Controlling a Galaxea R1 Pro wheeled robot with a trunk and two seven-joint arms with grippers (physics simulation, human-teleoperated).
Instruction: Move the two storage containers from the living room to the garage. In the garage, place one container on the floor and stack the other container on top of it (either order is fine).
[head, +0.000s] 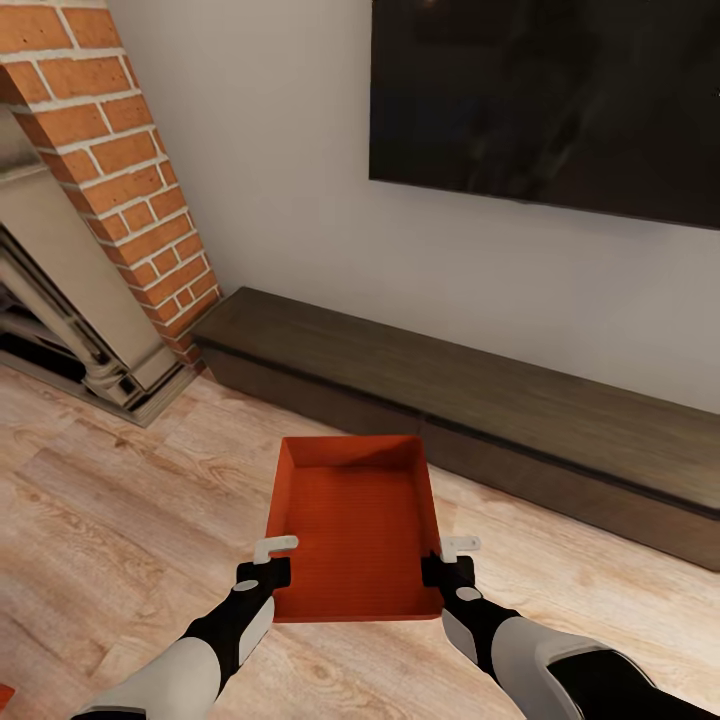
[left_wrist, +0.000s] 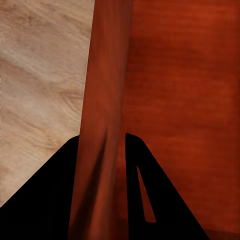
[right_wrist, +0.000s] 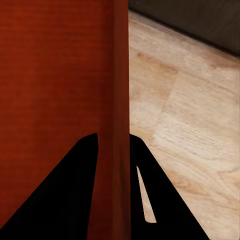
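Both grippers, left (head: 262, 572) and right (head: 449, 568), clench the storage container's (head: 352, 520) long side walls, lifted over the plank floor (head: 110, 520). Stiff, light, likely slick; rims suit. Bench (head: 480, 400) at twelve o'clock.

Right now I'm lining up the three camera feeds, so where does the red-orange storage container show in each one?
Head view: the storage container sits low in the middle, with the left gripper and right gripper on its side walls.
Left wrist view: its wall runs between the two dark fingers, its inside to one side.
Right wrist view: its wall runs between the fingers.
Shared landmark: the light wood-plank floor beside the container.
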